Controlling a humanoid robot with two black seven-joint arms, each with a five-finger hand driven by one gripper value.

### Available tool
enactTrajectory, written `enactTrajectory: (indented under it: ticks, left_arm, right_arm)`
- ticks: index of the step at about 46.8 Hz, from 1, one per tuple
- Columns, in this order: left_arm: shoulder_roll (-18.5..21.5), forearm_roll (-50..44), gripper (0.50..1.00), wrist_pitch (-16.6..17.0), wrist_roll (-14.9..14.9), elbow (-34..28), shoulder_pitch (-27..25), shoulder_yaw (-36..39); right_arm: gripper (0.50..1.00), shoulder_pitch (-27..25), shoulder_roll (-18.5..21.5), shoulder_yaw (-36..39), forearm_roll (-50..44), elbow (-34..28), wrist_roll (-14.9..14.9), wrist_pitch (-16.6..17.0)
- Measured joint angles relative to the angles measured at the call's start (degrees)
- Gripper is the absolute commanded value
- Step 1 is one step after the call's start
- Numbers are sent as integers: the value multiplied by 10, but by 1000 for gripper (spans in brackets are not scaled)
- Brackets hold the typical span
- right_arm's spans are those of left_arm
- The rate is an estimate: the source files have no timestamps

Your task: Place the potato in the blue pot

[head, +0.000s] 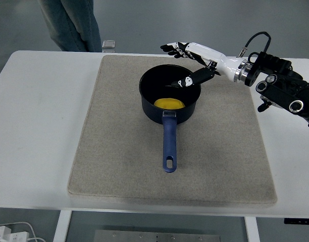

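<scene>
The yellow potato (169,103) lies inside the blue pot (148,108), near its front wall by the handle (168,143). The pot stands on the grey mat with its handle pointing toward the near edge. My right hand (182,63) hovers over the pot's far right rim, fingers spread and holding nothing. Its thumb reaches over the rim, its other fingers stretch out behind the pot. My left arm does not show.
A grey mat (114,151) covers the middle of the white table (33,126). A small metal object (109,46) sits at the table's far edge. A person's legs (73,22) stand behind the table at top left.
</scene>
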Motion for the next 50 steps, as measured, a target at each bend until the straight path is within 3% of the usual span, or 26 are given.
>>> enactTrajectory:
  ticks: [12, 22, 32, 40, 50]
  left_arm:
    - [0, 0, 1000, 0, 0, 0, 0, 0]
    - [0, 0, 1000, 0, 0, 0, 0, 0]
    - [0, 0, 1000, 0, 0, 0, 0, 0]
    - [0, 0, 1000, 0, 0, 0, 0, 0]
    - [0, 0, 1000, 0, 0, 0, 0, 0]
  right_arm:
    - [921, -26, -68, 24, 44, -3, 0, -28]
    - [921, -74, -126, 68, 231, -15, 0, -27]
    - [921, -124, -133, 70, 382, -27, -3, -17]
    - [921, -156, -127, 72, 465, -44, -55, 5]
    - [923, -164, -122, 73, 523, -53, -63, 11]
